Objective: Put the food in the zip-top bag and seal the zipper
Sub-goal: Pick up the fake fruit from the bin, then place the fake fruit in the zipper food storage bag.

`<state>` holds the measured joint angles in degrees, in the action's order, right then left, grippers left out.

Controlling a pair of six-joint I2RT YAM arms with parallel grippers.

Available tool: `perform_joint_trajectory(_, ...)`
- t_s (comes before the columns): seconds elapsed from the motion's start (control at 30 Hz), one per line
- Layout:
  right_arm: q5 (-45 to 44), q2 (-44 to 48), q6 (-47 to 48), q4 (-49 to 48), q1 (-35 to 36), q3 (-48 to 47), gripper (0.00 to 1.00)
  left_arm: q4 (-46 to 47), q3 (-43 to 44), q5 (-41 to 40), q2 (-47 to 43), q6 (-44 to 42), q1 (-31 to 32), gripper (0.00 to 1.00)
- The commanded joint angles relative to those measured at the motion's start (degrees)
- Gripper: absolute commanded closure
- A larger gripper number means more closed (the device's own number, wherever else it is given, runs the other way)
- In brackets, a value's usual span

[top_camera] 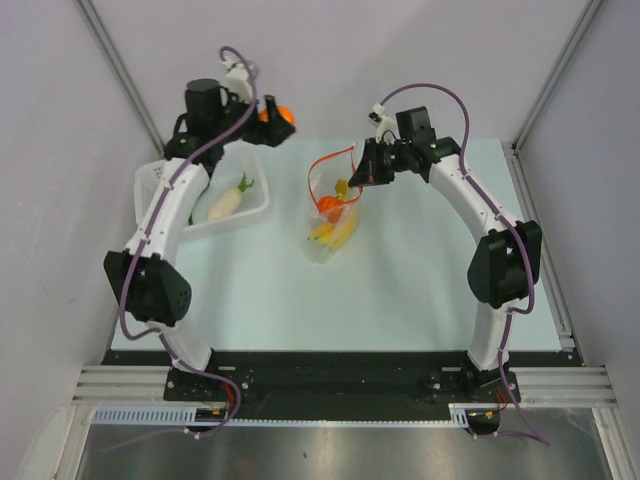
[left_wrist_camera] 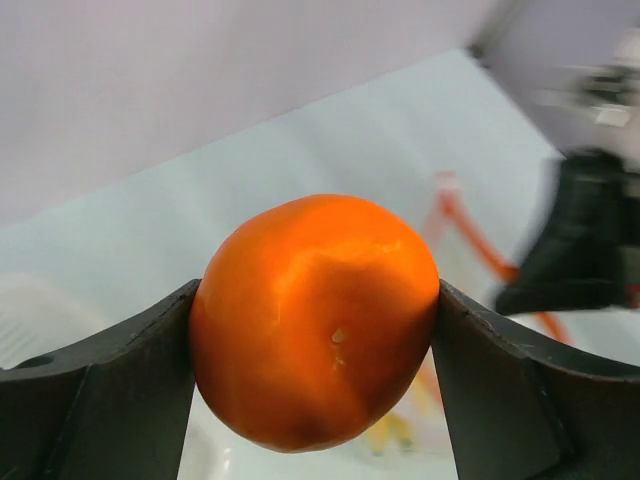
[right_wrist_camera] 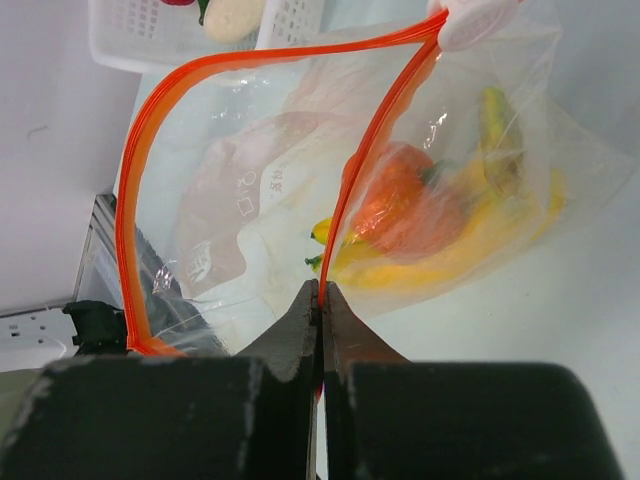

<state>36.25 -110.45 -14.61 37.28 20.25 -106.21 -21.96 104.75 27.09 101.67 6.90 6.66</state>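
Note:
My left gripper (left_wrist_camera: 317,292) is shut on an orange (left_wrist_camera: 315,320), one piece of the food, and holds it in the air. From above, the orange (top_camera: 279,116) hangs beyond the table's far edge, left of the zip-top bag (top_camera: 333,222). The bag lies mid-table with its mouth held open. My right gripper (right_wrist_camera: 321,285) is shut on the red-orange zipper (right_wrist_camera: 375,140), pinching one side of the mouth. Inside the clear bag (right_wrist_camera: 250,200) lie a yellow banana bunch (right_wrist_camera: 470,245) and an orange-red fruit (right_wrist_camera: 400,195). A white radish (top_camera: 225,203) stays in the tray.
A white ribbed tray (top_camera: 148,182) stands at the left, under my left arm; the right wrist view shows the tray (right_wrist_camera: 130,40) behind the bag. Grey walls close in the table on the left, right and far sides.

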Motion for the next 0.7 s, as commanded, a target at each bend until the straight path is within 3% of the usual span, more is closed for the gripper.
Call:
perform_joint_trajectory(0.0,0.8,2.0,0.9,-0.9,1.0,-2.2,1.00,-2.8,-0.9,2.6,-5.2,-6.8,10.3,0.36)
perform_joint_trajectory(0.13,0.8,2.8,0.8,-2.3,1.4,-0.8,1.00,-1.5,-3.1,-1.5,-4.4,-9.4,18.1,0.35)
perform_joint_trajectory(0.3,0.3,3.8,2.0,-1.8,1.5,-1.1,1.00,-4.1,-3.7,-7.0,-1.5,-11.1,20.9,0.32)
perform_joint_trajectory(0.4,0.5,4.4,2.3,-1.7,1.4,-0.3,1.00,-6.7,-3.7,-6.4,-0.8,-12.7,21.0,0.22)
perform_joint_trajectory(0.43,0.5,4.5,2.7,-1.9,1.5,0.0,1.00,-7.5,-2.8,-6.2,-0.8,-13.9,21.0,0.10)
perform_joint_trajectory(0.5,0.7,4.6,2.7,-1.9,1.4,0.1,1.00,-9.5,-1.8,-6.2,-1.3,-14.2,21.0,0.00)
perform_joint_trajectory(0.67,0.5,4.4,3.2,-1.9,1.4,-0.4,1.00,-11.3,-0.1,-3.9,-5.2,-14.9,18.8,0.00)
